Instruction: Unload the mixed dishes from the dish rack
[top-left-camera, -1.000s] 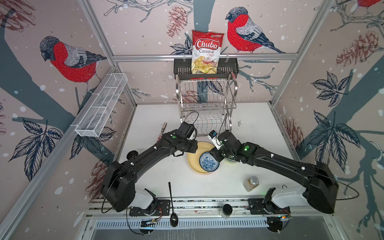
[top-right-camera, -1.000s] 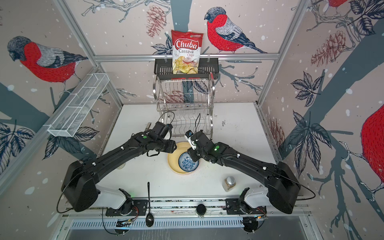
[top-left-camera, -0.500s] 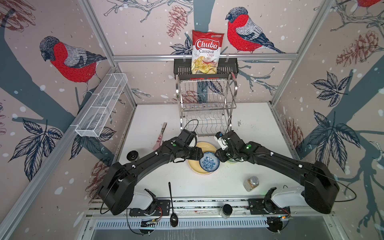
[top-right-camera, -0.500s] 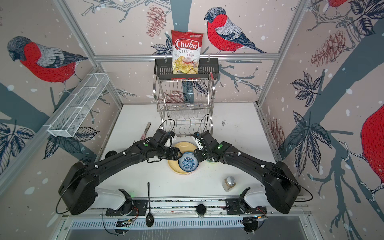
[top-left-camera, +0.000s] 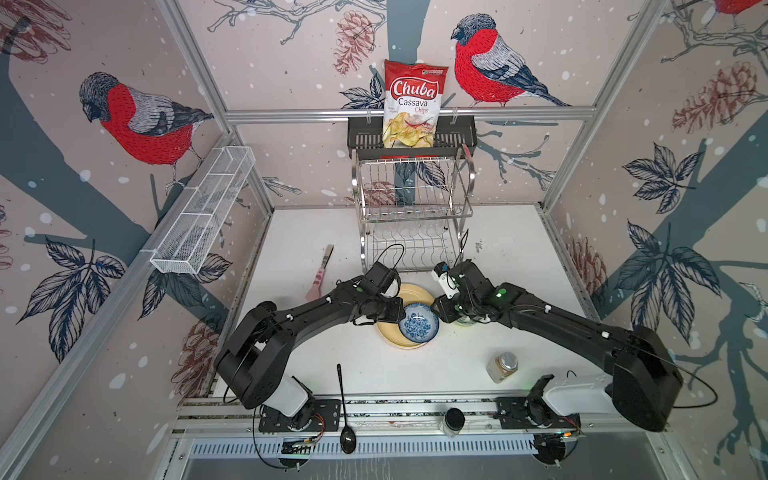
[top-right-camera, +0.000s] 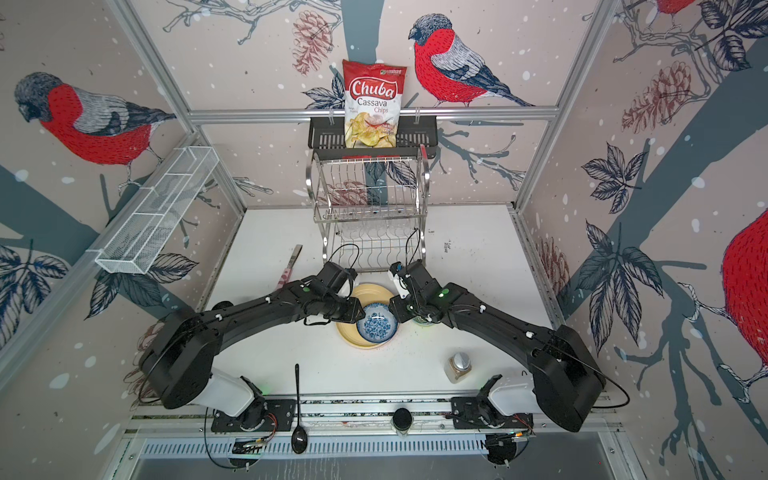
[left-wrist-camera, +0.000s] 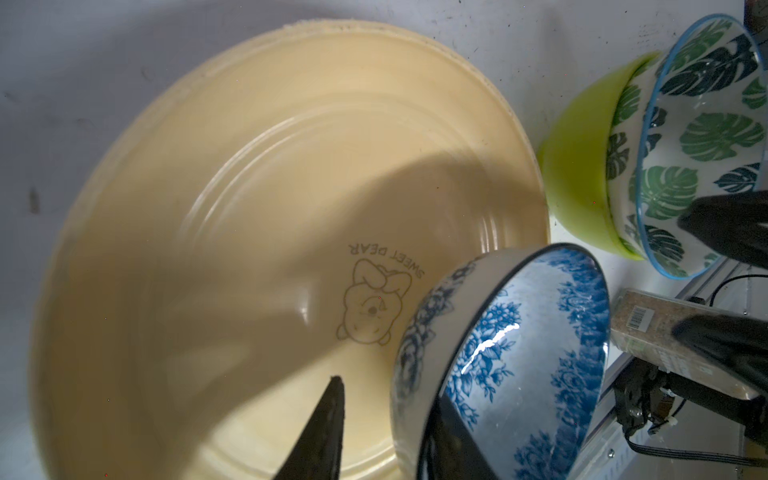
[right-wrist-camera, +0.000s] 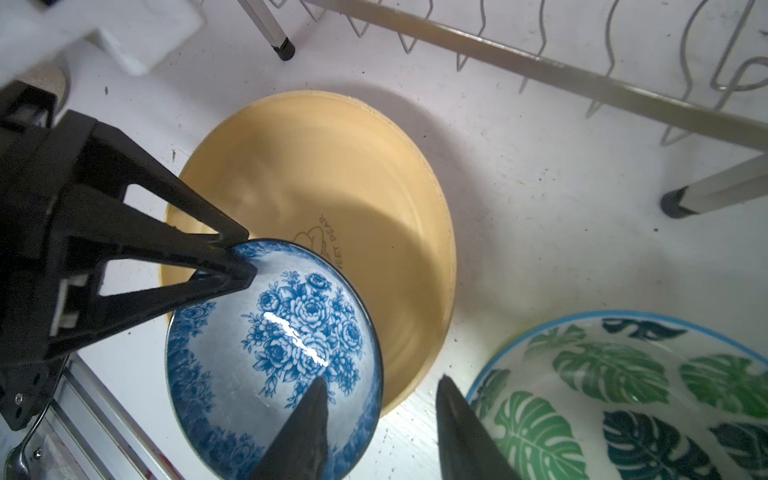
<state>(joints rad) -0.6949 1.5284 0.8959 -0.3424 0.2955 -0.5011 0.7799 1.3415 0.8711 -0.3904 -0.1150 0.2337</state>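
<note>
Left claw (right-wrist-camera: 239, 259) closing on blue bowl (right-wrist-camera: 291, 332), right claw (right-wrist-camera: 382, 380) spread; white table (top-left-camera: 415, 374), bird-print walls (top-left-camera: 291, 62).

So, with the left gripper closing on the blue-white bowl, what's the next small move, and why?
Probably finish closing, then lift it straight up a little. The left gripper is closing on the rim of the blue-white bowl, which sits tilted over the yellow plate; the open right gripper hovers close beside, so sideways travel risks contact.
</note>
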